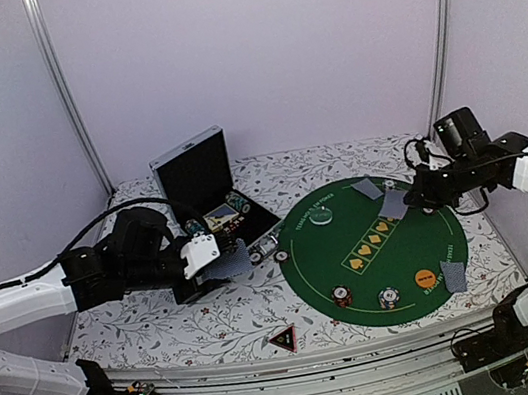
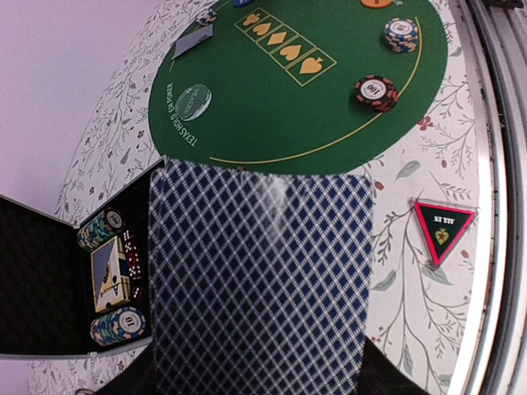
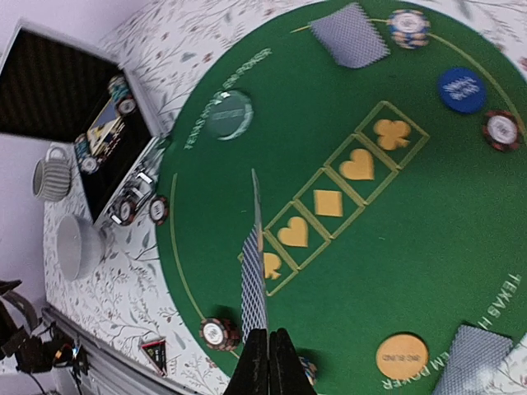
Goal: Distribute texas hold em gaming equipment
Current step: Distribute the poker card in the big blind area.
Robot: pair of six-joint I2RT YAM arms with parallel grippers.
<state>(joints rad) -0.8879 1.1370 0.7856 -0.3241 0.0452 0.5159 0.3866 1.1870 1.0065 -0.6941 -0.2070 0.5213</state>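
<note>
Above the floral tablecloth (image 1: 164, 326) my left gripper (image 1: 218, 258) clamped a checked-back card (image 2: 259, 280), and over the green mat (image 1: 396, 257) my right gripper (image 3: 269, 362) pinched a second card (image 3: 254, 296) tight.

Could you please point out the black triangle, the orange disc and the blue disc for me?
black triangle (image 2: 443, 233): left wrist view, on its centre emblem.
orange disc (image 3: 402, 355): right wrist view, middle of its printed face.
blue disc (image 3: 461, 88): right wrist view, middle of its top face.
</note>
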